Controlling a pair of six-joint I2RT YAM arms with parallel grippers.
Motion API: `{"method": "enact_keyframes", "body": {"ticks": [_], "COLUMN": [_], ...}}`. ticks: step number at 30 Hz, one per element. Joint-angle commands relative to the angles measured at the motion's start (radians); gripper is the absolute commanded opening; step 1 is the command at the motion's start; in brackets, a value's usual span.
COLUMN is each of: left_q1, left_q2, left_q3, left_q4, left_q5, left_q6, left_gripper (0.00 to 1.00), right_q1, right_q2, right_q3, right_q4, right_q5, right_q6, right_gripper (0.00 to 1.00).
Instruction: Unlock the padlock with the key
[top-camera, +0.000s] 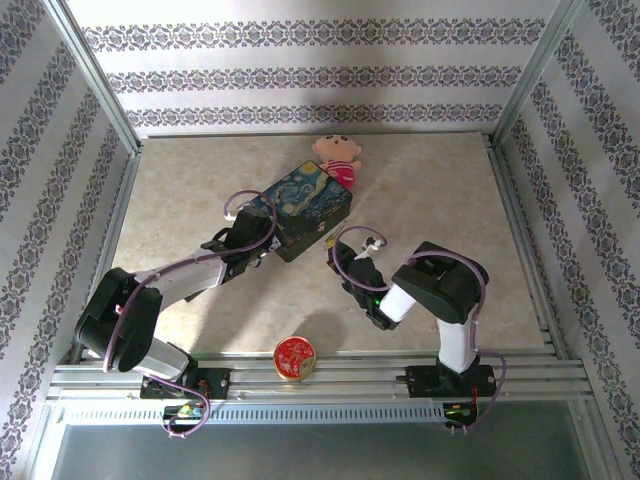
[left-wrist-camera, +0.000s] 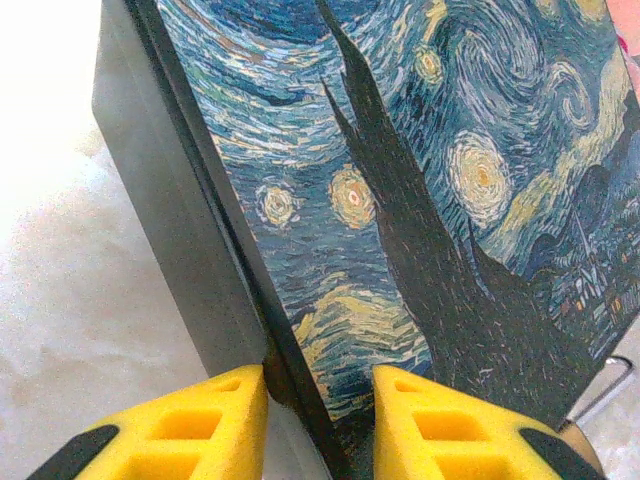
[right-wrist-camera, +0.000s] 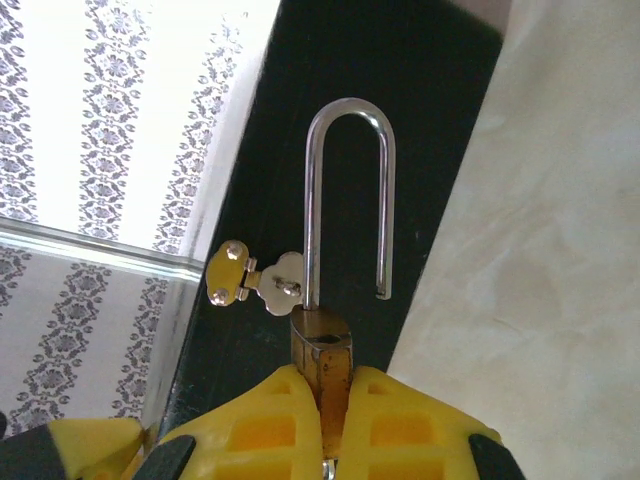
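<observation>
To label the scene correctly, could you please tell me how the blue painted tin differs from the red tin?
The blue painted tin is rectangular and large, the red tin round and much smaller. The blue painted tin lies mid-table, the red tin at the near edge. Both lie flat, lids up.

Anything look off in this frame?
The padlock shackle stands open, its short leg free of the brass body, which the right gripper pinches. The blue tin box lies skewed on the table, the left gripper straddling its edge.
</observation>
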Motion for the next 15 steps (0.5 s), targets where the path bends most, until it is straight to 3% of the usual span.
{"method": "enact_keyframes", "body": {"ticks": [1, 6, 15], "left_q1": [0.042, 0.082, 0.155], "left_q2": [0.009, -0.006, -0.08], "left_q3": [-0.049, -0.042, -0.033], "left_q4": [-0.212, -0.22, -0.24], "left_q5": [-0.025, -0.041, -0.052], "left_q6": [0.029, 0.055, 0.096], "left_gripper": [0.3, 0.3, 0.3], "right_q1": [-0.023, -0.089, -0.112], "right_q2": [-0.073, -0.124, -0.214], "right_q3": [-0.054, -0.103, -0.188], "right_q4": [0.052, 0.005, -0.128], "right_q5": [-0.007, -0.194, -0.291], "right_q6": [-0.032, -0.059, -0.097], "right_gripper": [0.0, 0.0, 0.0]}}
